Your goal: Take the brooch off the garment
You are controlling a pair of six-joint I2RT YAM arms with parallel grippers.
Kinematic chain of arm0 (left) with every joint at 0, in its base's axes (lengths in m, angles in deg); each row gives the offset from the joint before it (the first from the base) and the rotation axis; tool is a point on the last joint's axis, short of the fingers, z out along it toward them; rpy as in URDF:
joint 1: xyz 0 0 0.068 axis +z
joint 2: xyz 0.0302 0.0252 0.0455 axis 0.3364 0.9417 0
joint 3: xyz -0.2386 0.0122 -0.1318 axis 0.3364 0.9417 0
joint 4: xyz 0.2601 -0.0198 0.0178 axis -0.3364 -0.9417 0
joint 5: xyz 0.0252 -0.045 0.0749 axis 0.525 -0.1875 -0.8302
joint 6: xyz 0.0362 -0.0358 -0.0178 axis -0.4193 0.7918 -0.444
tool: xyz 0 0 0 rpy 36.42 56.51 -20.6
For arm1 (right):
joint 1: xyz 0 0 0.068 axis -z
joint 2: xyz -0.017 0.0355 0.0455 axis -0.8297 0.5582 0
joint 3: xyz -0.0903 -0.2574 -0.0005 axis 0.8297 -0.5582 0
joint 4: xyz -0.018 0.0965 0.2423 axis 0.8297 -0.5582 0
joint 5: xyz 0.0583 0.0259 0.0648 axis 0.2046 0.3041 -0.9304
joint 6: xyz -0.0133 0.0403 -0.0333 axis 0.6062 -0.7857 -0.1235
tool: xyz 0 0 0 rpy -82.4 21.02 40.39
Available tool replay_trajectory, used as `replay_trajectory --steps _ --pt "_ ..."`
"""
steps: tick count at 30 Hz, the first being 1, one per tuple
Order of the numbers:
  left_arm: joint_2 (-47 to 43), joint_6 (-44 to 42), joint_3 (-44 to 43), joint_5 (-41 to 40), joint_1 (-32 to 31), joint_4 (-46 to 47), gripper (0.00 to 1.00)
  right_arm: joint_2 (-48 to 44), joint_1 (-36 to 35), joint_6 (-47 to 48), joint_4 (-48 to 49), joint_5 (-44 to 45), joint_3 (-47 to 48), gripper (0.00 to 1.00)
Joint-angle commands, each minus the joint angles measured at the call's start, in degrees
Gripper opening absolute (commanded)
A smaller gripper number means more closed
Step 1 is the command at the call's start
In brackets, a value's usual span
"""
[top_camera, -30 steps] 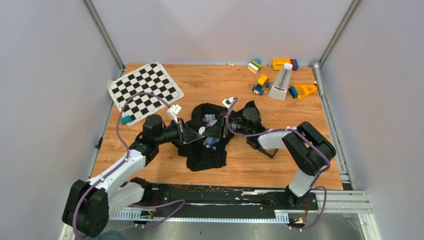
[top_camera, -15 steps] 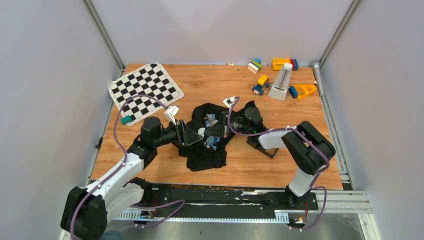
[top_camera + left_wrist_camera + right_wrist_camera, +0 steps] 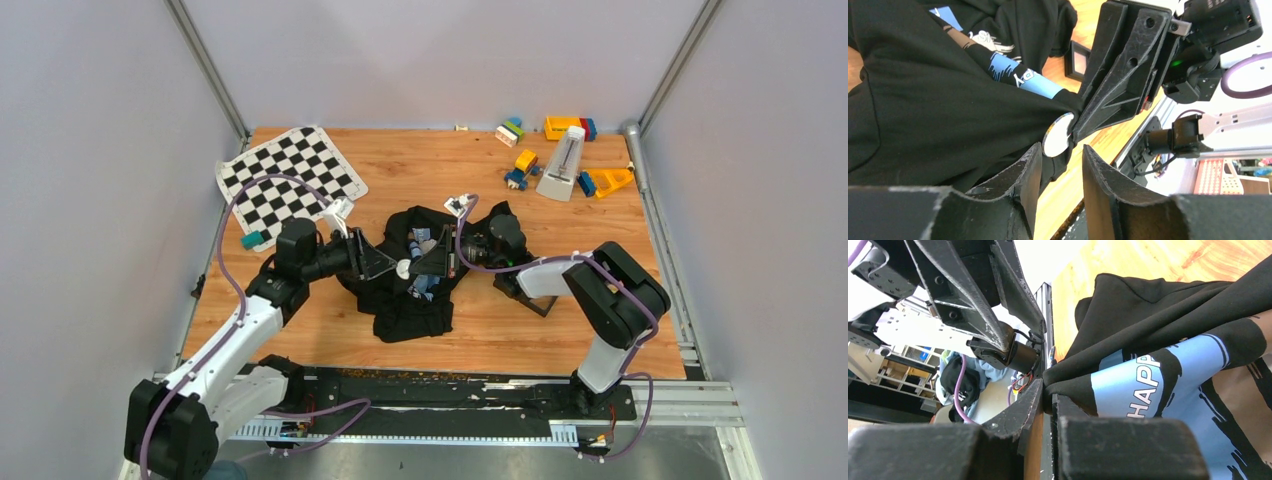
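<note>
The black T-shirt garment [image 3: 410,305] lies bunched in the middle of the table; its blue and white print shows in the right wrist view [image 3: 1148,385]. My right gripper [image 3: 432,262] is shut on a fold of the cloth [image 3: 1050,390] and holds it lifted. The brooch [image 3: 403,268], a small white disc, sits on that lifted fold right beside the right gripper's tips. In the left wrist view the brooch [image 3: 1058,135] is just beyond my left gripper [image 3: 1060,160], whose jaws stand open around it with a gap. The left gripper [image 3: 378,262] faces the right one.
A black-and-white chequered mat [image 3: 290,180] lies at the far left with a teal block [image 3: 252,240] beside it. Toy blocks and a white metronome [image 3: 562,165] stand at the far right. A black square frame [image 3: 530,295] lies under the right arm.
The left arm's wrist has swung a little toward the far left while its tips stay by the brooch. The right gripper has closed on the cloth.
</note>
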Motion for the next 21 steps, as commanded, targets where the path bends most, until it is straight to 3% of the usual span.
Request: replay_trajectory --steps 1,15,21 --pt "2.24 -4.87 -3.55 3.59 0.28 -2.47 0.4 1.16 0.15 -0.17 5.19 -3.66 1.36 0.0" --pt "6.9 -5.43 -5.43 5.09 0.27 -2.72 0.4 2.16 -0.02 -1.98 7.77 -5.84 1.83 0.0" --pt "10.01 -2.99 -4.93 9.26 0.22 2.24 0.29 2.45 -0.2 -2.21 7.96 -6.16 2.02 0.0"
